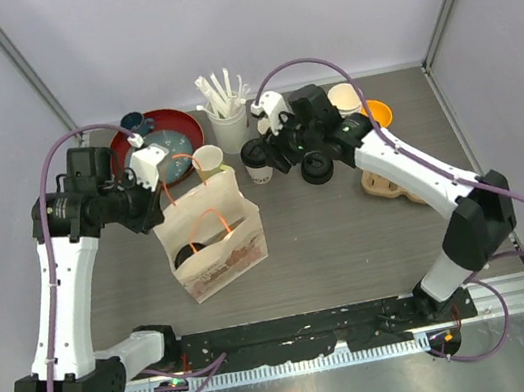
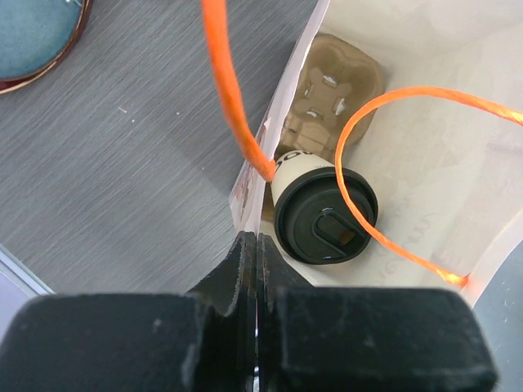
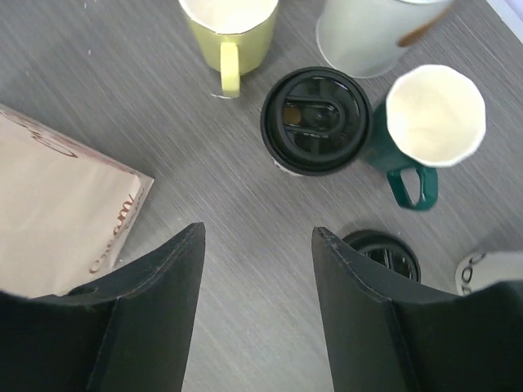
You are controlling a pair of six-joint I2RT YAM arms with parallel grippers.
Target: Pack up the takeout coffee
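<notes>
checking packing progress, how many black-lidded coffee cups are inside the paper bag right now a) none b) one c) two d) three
b: the left wrist view shows a single lidded cup inside the paper bag next to the cardboard carrier, while the other lidded cup stands on the table just ahead of the open right gripper.

Lidded cup (image 2: 325, 214) in paper bag (image 2: 445, 139), cardboard carrier (image 2: 339, 86) beneath, gripper (image 2: 256, 242) seemingly pinching bag rim

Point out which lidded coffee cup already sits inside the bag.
The cup by the cardboard carrier in the bag; the other lidded cup stands by the yellow mug.
</notes>
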